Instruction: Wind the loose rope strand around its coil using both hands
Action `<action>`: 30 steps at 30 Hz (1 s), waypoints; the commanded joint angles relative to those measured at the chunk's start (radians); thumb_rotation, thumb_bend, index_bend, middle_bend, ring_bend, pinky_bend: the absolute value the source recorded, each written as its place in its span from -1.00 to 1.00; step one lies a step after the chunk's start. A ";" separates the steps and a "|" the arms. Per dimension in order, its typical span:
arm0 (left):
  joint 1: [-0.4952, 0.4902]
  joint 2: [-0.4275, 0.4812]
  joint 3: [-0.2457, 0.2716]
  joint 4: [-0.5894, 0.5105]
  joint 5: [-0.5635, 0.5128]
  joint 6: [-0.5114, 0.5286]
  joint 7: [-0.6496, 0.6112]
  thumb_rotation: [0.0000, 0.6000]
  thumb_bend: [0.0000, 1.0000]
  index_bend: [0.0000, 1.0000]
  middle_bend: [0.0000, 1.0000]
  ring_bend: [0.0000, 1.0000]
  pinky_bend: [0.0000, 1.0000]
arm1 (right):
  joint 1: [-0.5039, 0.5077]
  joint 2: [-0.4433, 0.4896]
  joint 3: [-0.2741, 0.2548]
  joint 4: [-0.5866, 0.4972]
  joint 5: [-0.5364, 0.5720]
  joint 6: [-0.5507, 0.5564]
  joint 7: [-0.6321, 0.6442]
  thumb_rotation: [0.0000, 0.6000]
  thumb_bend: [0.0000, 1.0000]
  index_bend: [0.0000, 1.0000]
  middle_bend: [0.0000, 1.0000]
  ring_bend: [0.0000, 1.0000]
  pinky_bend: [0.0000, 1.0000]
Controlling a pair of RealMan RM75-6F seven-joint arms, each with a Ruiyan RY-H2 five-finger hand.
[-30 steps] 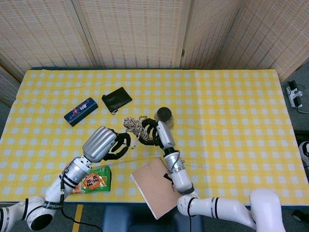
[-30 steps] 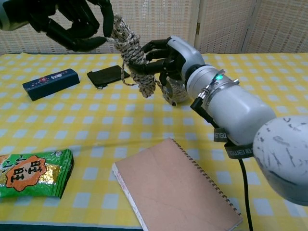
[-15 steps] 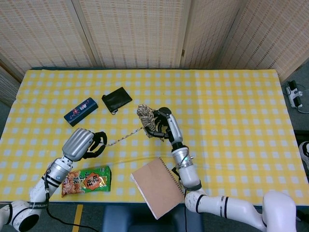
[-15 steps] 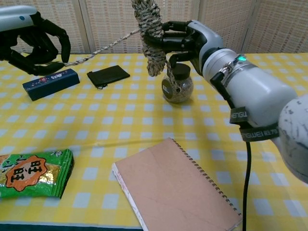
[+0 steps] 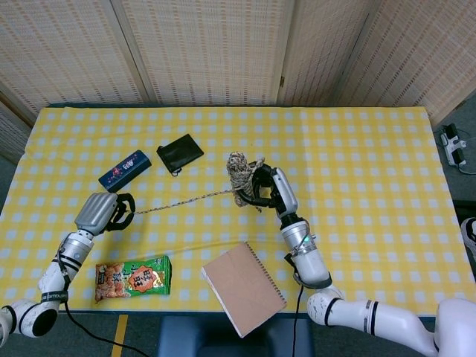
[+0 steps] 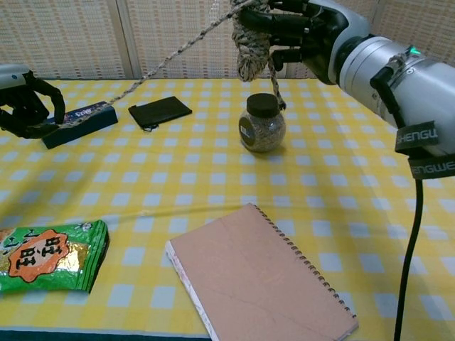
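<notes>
The yellow checked table carries the whole scene. Above its middle my right hand grasps the rope coil, lifted well clear of the cloth; in the chest view the coil hangs above the glass jar. From the coil the loose strand runs out taut to the left and ends in my left hand, whose fingers are curled on the strand's end near the table's left edge. I judge the winding barely begun: the coil is already bound, but the full length of the strand is stretched between the two hands, with none of that span laid on. What is left, as I read it, is to bring the left hand round the coil, turn after turn, until the strand is used up. Lying apart from the work are the brown notebook, the green snack packet, the blue box and the black pouch.
</notes>
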 commanded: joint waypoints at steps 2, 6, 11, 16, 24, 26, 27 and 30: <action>-0.010 -0.028 -0.011 0.058 -0.059 -0.048 0.029 1.00 0.17 0.41 0.82 0.67 0.56 | -0.015 0.032 -0.018 -0.004 -0.052 -0.022 0.070 1.00 0.35 0.82 0.56 0.66 0.52; -0.017 -0.044 -0.019 0.099 -0.098 -0.079 0.048 1.00 0.17 0.41 0.82 0.67 0.56 | -0.023 0.058 -0.037 -0.004 -0.095 -0.030 0.117 1.00 0.35 0.82 0.56 0.68 0.53; -0.028 -0.058 -0.024 0.134 -0.124 -0.094 0.103 1.00 0.17 0.41 0.82 0.67 0.56 | -0.028 0.091 -0.061 -0.009 -0.144 -0.042 0.169 1.00 0.35 0.82 0.56 0.68 0.53; -0.049 -0.057 -0.045 0.145 -0.146 -0.107 0.142 1.00 0.17 0.41 0.82 0.67 0.56 | -0.024 0.128 -0.103 -0.008 -0.210 -0.057 0.189 1.00 0.35 0.82 0.56 0.68 0.53; -0.093 -0.017 -0.064 0.065 -0.093 -0.066 0.270 1.00 0.17 0.41 0.82 0.66 0.56 | 0.009 0.195 -0.178 -0.021 -0.315 -0.094 0.158 1.00 0.35 0.82 0.56 0.67 0.53; -0.105 -0.006 -0.073 0.038 -0.085 -0.057 0.300 1.00 0.17 0.41 0.82 0.66 0.56 | 0.018 0.207 -0.192 -0.030 -0.323 -0.105 0.143 1.00 0.35 0.82 0.56 0.67 0.53; -0.114 0.000 -0.079 0.022 -0.079 -0.051 0.319 1.00 0.17 0.41 0.82 0.66 0.56 | 0.024 0.212 -0.200 -0.034 -0.323 -0.114 0.130 1.00 0.35 0.82 0.56 0.67 0.53; -0.135 0.011 -0.093 -0.024 -0.059 -0.030 0.369 1.00 0.17 0.41 0.82 0.66 0.56 | 0.041 0.214 -0.218 -0.044 -0.307 -0.137 0.090 1.00 0.35 0.83 0.57 0.66 0.54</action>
